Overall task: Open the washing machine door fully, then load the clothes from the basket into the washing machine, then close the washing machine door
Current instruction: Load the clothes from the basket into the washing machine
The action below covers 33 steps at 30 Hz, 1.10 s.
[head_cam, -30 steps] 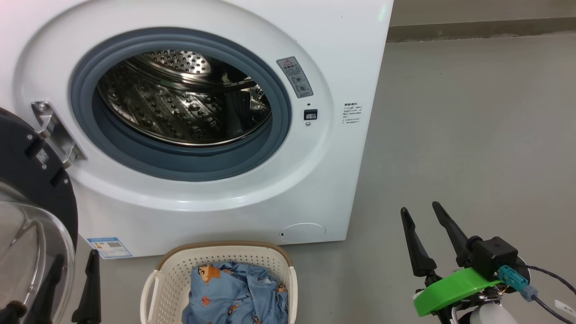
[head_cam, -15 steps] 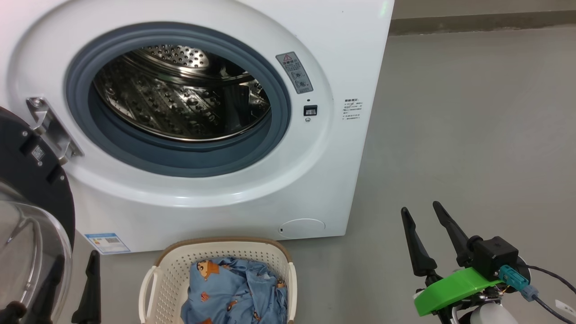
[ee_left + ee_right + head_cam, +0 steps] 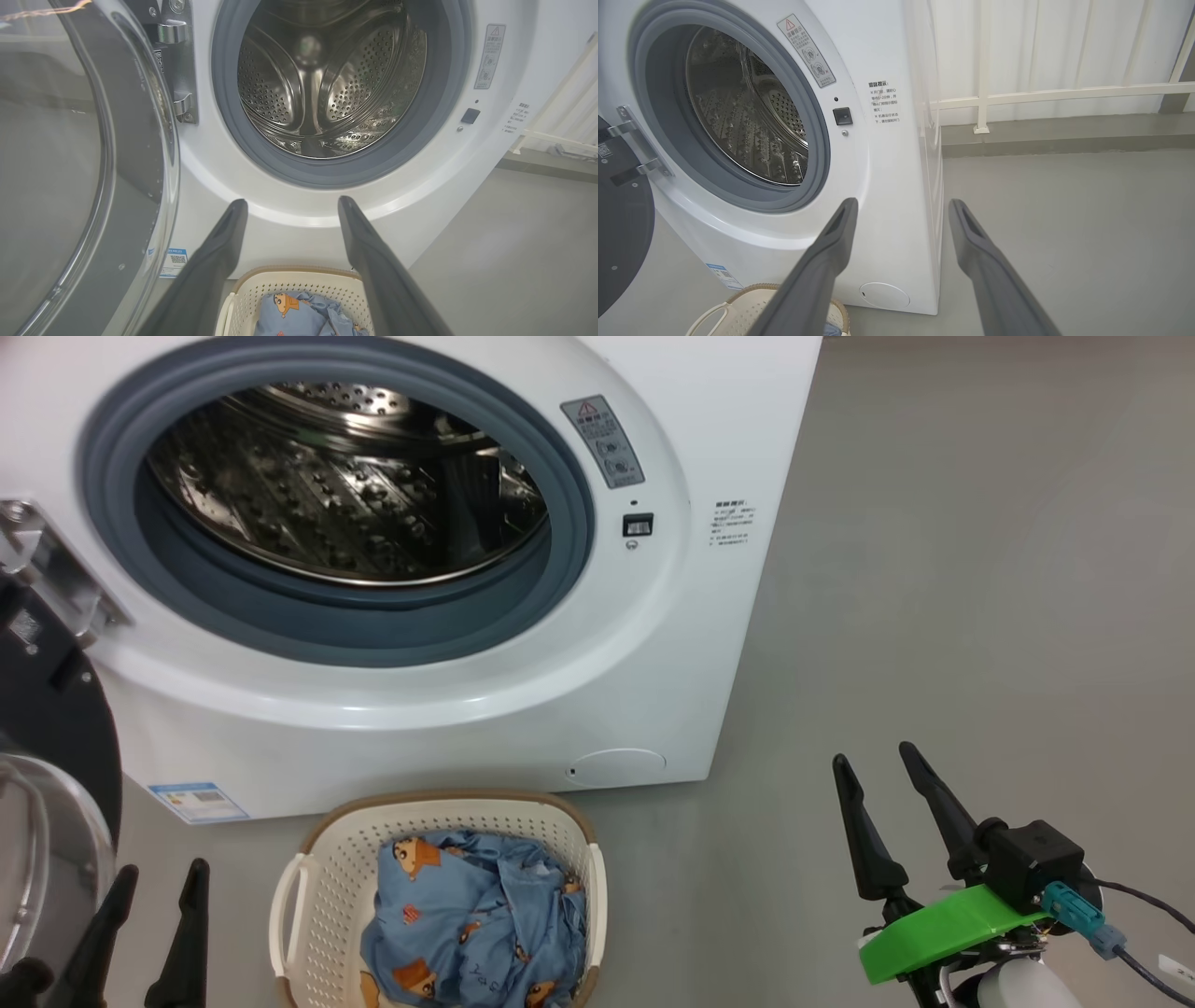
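Hanging open to the left, the washing machine door [image 3: 56,728].

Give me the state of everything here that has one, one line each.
washing machine door: open, swung clear of the opening.
washing machine: drum empty.
basket: on the floor, loaded.
clothes: crumpled inside the basket.
left gripper: open, empty.
right gripper: open, empty.

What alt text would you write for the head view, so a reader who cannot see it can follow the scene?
A white washing machine stands with its round door swung open at the left, steel drum bare. On the floor before it, a cream basket holds blue cartoon-print clothes, with the left gripper and right gripper open either side.
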{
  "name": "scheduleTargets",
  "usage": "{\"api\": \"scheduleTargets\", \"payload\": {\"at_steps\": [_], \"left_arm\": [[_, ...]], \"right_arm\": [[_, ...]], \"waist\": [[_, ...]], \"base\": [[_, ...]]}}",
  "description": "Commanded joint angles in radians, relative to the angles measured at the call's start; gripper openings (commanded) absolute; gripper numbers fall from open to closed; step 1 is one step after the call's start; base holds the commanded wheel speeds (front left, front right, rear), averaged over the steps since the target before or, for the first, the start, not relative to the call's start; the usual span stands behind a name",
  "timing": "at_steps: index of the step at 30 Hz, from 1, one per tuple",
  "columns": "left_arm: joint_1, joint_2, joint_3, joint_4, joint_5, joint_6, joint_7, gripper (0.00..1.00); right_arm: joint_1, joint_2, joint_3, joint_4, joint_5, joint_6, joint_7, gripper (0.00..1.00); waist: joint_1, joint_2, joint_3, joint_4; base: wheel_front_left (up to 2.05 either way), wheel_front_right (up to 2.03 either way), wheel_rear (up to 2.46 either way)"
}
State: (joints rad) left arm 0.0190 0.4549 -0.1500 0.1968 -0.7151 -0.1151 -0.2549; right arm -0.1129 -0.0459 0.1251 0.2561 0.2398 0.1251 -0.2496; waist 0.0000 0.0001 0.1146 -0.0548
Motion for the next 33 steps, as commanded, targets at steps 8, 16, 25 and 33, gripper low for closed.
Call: {"api": "scheduleTargets", "payload": {"at_steps": [8, 16, 25, 33], "left_arm": [[-0.067, 0.067, 0.018, -0.004, -0.031, -0.013, -0.004, 1.00], [-0.084, 0.117, -0.017, -0.014, -0.066, -0.015, -0.006, 1.00], [-0.108, 0.179, -0.064, -0.045, -0.119, -0.015, -0.007, 1.00], [-0.151, 0.222, -0.133, -0.036, -0.149, -0.015, -0.007, 1.00]], "right_arm": [[-0.015, -0.004, 0.022, -0.050, 0.005, 0.006, -0.012, 1.00], [-0.009, -0.004, 0.024, -0.092, 0.008, 0.006, -0.012, 1.00], [-0.010, -0.004, 0.031, -0.132, 0.014, 0.006, -0.012, 1.00], [-0.015, -0.004, 0.045, -0.163, 0.022, 0.006, -0.012, 1.00]], "waist": [[0.0000, -0.0001, 0.073, -0.026], [0.0000, -0.0001, 0.157, -0.039], [0.0000, -0.0001, 0.247, -0.052], [0.0000, -0.0001, 0.323, -0.070]], "base": [[0.00, 0.00, 0.00], [0.00, 0.00, 0.00], [0.00, 0.00, 0.00], [0.00, 0.00, 0.00]]}}
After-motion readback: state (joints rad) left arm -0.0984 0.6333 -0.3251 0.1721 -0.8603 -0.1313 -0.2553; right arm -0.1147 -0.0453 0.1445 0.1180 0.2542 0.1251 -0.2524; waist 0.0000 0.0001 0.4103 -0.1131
